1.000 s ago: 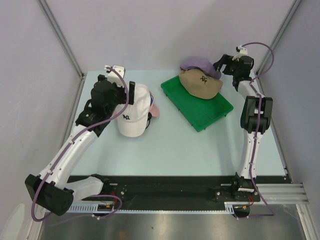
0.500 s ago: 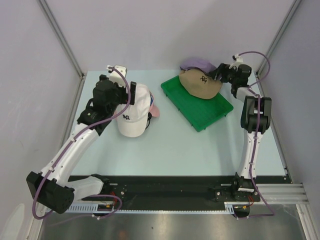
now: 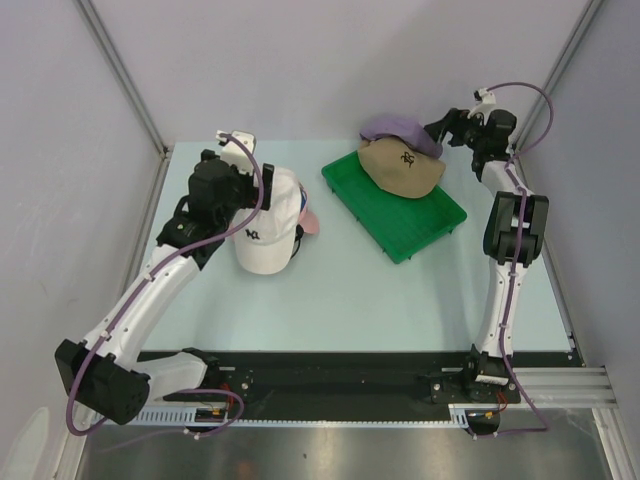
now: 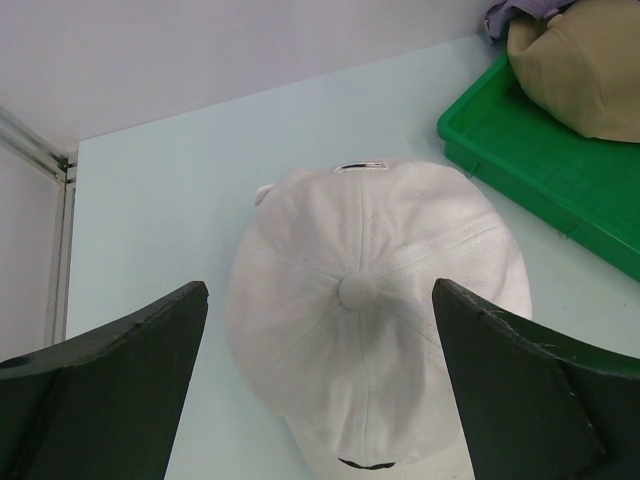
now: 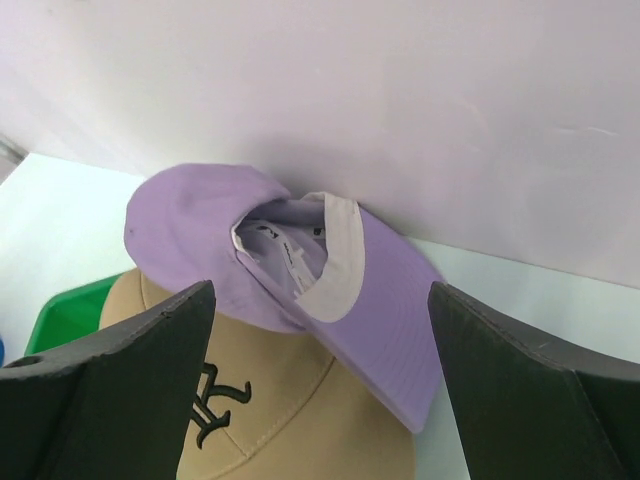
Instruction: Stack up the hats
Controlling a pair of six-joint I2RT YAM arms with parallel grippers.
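The left claw (image 4: 315, 290) has its two fingers wide apart and holds nothing. Right under it, between the fingers, sits the white hat (image 4: 370, 330) on the tabletop (image 3: 350, 290). A pink hat (image 3: 311, 222) peeks out from the white one's far side. If this claw squeezes the soft round top, the cloth may just squash and slip out. It might also tug the pink hat along.

The right claw (image 5: 320, 290) is wide apart too, with nothing in it. Just in front of it is the lavender hat (image 5: 200, 230), tipped so its inside faces the claw. It leans on the tan hat (image 5: 290, 420), which sits lower and closer to this claw, in the green tray (image 4: 540, 190). The wall is close behind the lavender hat. If the claw pushes in, the hat may get pressed to the wall or slide off the tan hat. If it grabs only the brim, the hat may flop and drop. It could pinch the tan hat by mistake.

Counting: two claws, one tray, and four hats I can see: one white, one pink, one tan, one lavender.
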